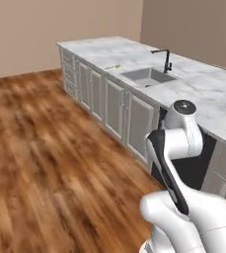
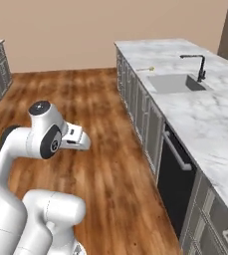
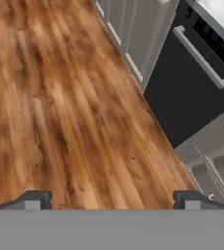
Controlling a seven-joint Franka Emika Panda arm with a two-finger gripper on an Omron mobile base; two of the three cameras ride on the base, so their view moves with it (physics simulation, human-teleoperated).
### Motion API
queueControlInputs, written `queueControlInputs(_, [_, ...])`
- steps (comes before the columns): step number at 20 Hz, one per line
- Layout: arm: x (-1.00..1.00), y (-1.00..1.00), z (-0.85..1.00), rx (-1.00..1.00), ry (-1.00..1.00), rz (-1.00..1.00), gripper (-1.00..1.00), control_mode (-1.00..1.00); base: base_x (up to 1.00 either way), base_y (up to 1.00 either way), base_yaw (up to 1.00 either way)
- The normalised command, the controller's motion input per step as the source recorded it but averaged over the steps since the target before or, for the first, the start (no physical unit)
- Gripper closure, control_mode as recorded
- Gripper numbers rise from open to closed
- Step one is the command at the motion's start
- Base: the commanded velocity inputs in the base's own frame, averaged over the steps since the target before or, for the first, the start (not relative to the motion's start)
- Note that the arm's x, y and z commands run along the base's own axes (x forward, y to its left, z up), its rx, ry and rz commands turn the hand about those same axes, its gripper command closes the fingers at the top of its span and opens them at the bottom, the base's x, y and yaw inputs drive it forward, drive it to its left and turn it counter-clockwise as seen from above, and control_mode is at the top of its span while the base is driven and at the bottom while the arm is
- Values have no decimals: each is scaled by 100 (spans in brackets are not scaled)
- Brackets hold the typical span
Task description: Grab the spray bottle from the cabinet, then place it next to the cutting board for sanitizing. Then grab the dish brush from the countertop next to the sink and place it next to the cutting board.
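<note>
Hand view: the gripper [image 3: 111, 200] is seen spread wide and empty above the wooden floor [image 3: 59, 112]. On the table [image 1: 203, 89], the dish brush [image 1: 113, 66] is found at ten o'clock from the sink [image 1: 146, 76].

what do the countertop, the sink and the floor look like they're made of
The countertop looks like polished white marble, going by its grey veining, though it could be an imitation. The sink looks like matte grey metal or composite: a flat, even grey basin without shine. Its faucet appears black-coated metal. The floor looks like glossy varnished wood: reddish-brown planks with streaky grain.
</note>
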Motion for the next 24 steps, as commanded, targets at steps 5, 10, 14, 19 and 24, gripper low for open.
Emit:
queueControlInputs(5, [0, 0, 0, 0, 0, 0, -100, 100, 100, 98, -49])
queueControlInputs(10, [0, 0, 0, 0, 0, 0, -100, 100, 81, 82, -61])
queueControlInputs(14, [0, 0, 0, 0, 0, 0, -100, 100, 60, 91, -57])
queueControlInputs(19, [0, 0, 0, 0, 0, 0, -100, 100, 38, 100, -47])
queueControlInputs(24, [0, 0, 0, 0, 0, 0, -100, 100, 28, 100, -32])
